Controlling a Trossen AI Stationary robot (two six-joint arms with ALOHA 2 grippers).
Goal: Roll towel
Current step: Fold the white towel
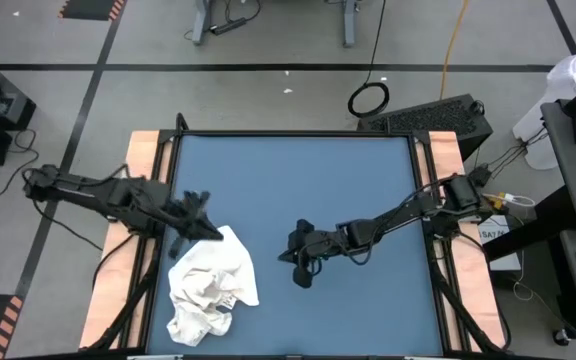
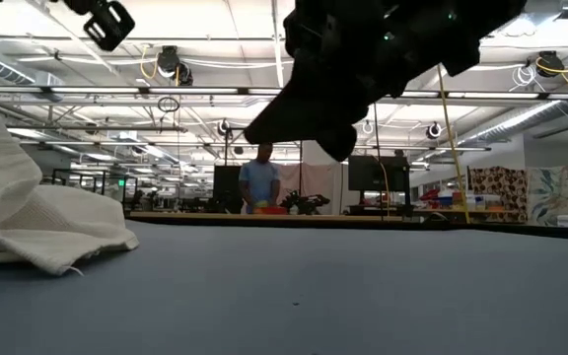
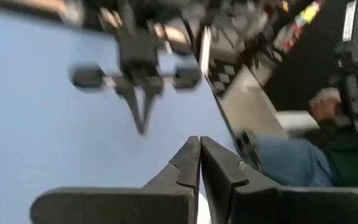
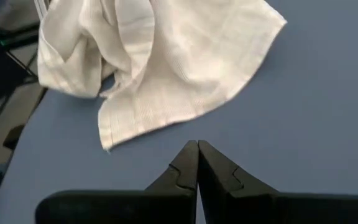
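1. The towel (image 1: 211, 285) is seen crumpled near the bench's (image 1: 298, 180) front-left corner.
2. The left gripper (image 1: 208, 229) is held high over the bench's left part, fingers pressed together, empty.
3. The right gripper (image 1: 301, 275), pressed together, is held mid-bench; open surface is left beyond.

This was a large open robotics lab or industrial workshop. Beyond the blue surface (image 2: 363, 286) the low view showed a long hall with exposed ceiling trusses (image 2: 166, 94), strip lights and hanging cables, a person (image 2: 261, 180) standing at distant benches, and monitors (image 2: 373, 175). From above, a taped concrete floor (image 1: 268, 40) and loose cables (image 1: 368, 98) surrounded the rig.
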